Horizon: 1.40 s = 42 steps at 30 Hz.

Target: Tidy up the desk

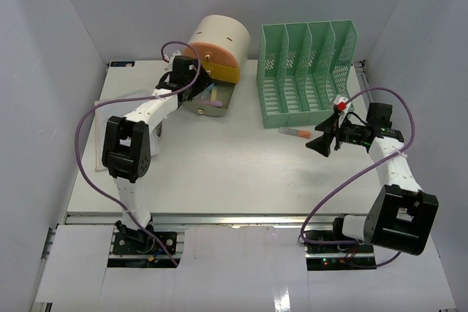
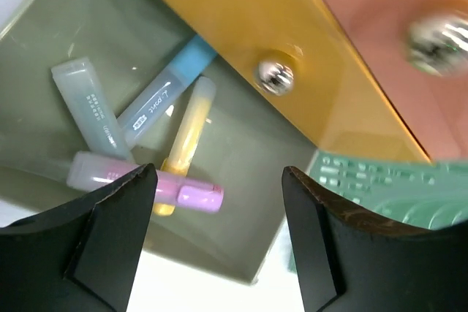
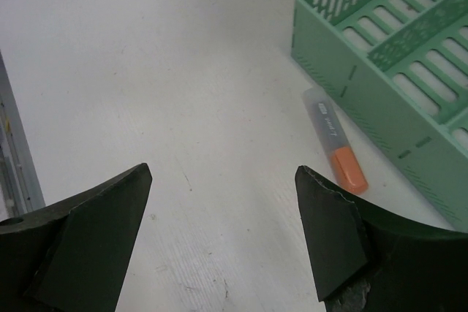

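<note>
A wide white desk (image 1: 219, 166) fills the overhead view, with two robot arms bolted at its near edge. The left gripper (image 2: 219, 180) hangs over an open grey-green drawer (image 2: 73, 27) belonging to a rounded beige drawer unit (image 1: 218, 38) at the desk's far side, left of centre. Its fingers are spread wide and hold nothing. Blue, yellow, pink and pale grey highlighters (image 2: 189, 133) lie jumbled in the drawer. The right gripper (image 3: 223, 173) hovers above bare desk on the right, equally wide open and empty. Ahead of it an orange-tipped marker (image 3: 335, 140) lies just beside the front of a green file rack (image 1: 307, 71).
</note>
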### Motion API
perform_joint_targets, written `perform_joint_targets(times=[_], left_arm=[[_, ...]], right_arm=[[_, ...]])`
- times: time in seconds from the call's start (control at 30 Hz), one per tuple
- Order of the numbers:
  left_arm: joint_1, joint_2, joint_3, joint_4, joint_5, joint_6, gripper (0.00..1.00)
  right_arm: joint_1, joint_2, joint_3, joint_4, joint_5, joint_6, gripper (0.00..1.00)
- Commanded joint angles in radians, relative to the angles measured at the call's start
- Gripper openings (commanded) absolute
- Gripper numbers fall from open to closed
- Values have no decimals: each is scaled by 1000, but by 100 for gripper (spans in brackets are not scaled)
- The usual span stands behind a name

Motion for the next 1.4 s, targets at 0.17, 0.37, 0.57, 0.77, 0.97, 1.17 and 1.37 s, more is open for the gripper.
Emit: perform_joint_targets(times=[0.17,0.37,0.57,0.77,0.97,1.17,1.37], left_arm=[[16,-553,-468,270,413,591,94],[20,-939,-816,393,415,666,98],[19,-1089,-875,306,346,713,98],[20,-1123,-873,281,308,734,98],[19,-1126,-868,273,311,737,98],[19,-1126,-868,270,301,741,98],[20,-1124,-868,269,293,743,98]], right_arm=[[150,74,10,-53,406,-390,90],[191,286,191,-81,514,-385,90],[279,346,158,42,591,-456,90],[336,391,160,160,696,-393,93],[377,444,165,220,793,-349,97],[387,533,229,167,805,-313,85],[391,586,260,48,766,-331,55]])
